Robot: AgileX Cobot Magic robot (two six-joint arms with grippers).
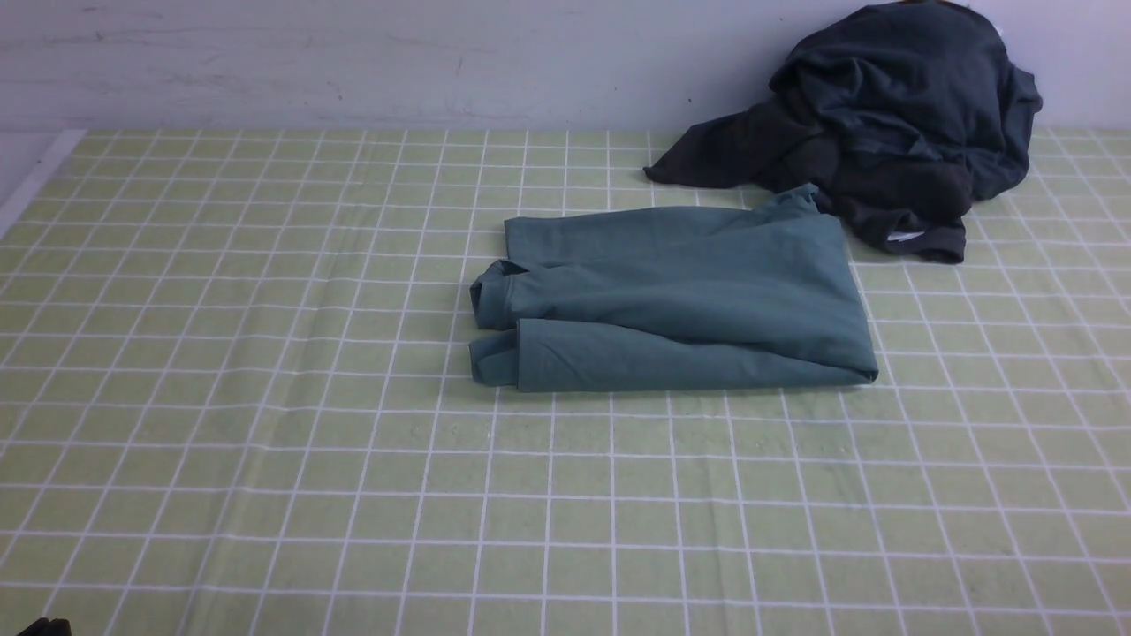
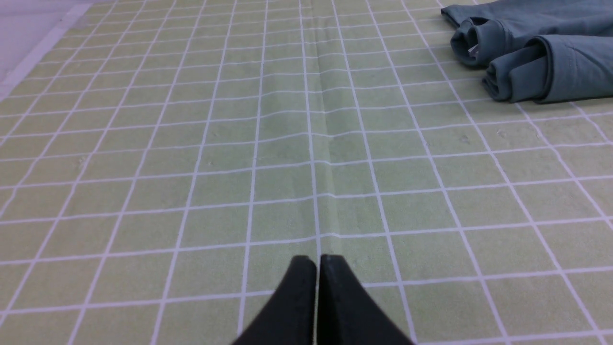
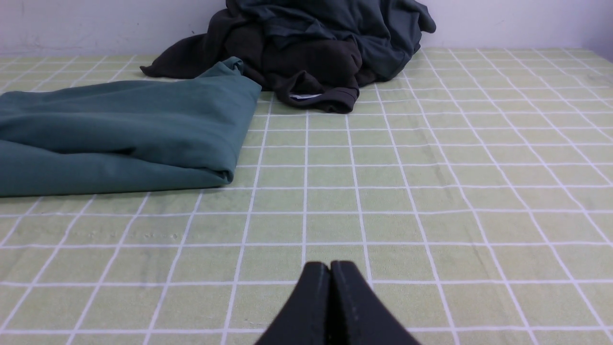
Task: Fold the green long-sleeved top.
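both tools [image 2: 317, 261] [image 3: 330, 266]: matte black, tapered, wedge-shaped fingers.

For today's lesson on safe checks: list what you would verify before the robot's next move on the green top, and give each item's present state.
1. Green long-sleeved top folded into a compact stack: ok.
2. Left gripper shut, holding nothing: ok.
3. Right gripper shut, holding nothing: ok.
4. Top clear of the dark garment pile: not ok, its far corner touches the pile.
5. Sleeves fully tucked inside: cannot tell.

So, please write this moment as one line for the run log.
green top: folded, on checked cloth | dark pile: behind it | left gripper: shut, empty | right gripper: shut, empty
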